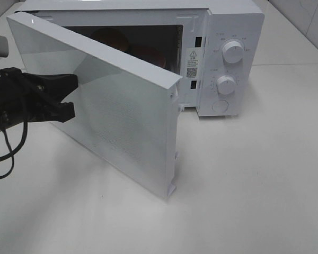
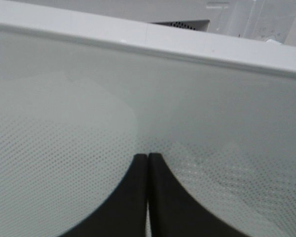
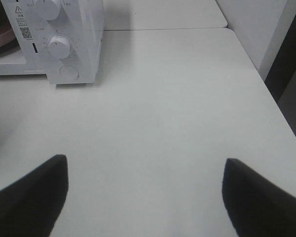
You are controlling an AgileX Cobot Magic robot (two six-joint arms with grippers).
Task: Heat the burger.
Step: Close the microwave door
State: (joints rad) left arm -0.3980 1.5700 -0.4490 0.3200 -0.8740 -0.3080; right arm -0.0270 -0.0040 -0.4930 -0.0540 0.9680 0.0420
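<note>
At nine o'clock in the high view, the black left gripper (image 2: 148,157) is pressed together and pinches nothing. Its tips rest against the outer glass of the white microwave door (image 1: 122,121), which stands half open. Behind the door, at twelve o'clock, the small glossy orange-tan burger (image 1: 112,38) shows dimly inside the white box-shaped microwave (image 1: 238,21), on or beside a round pink plate (image 1: 148,53); I cannot tell which. Loading looks done. Shutting the door and turning a white round knob (image 1: 232,52) at one o'clock are left. The black right gripper (image 3: 144,160), outside the high view, hangs spread wide and empty over the white bench (image 3: 177,98).
</note>
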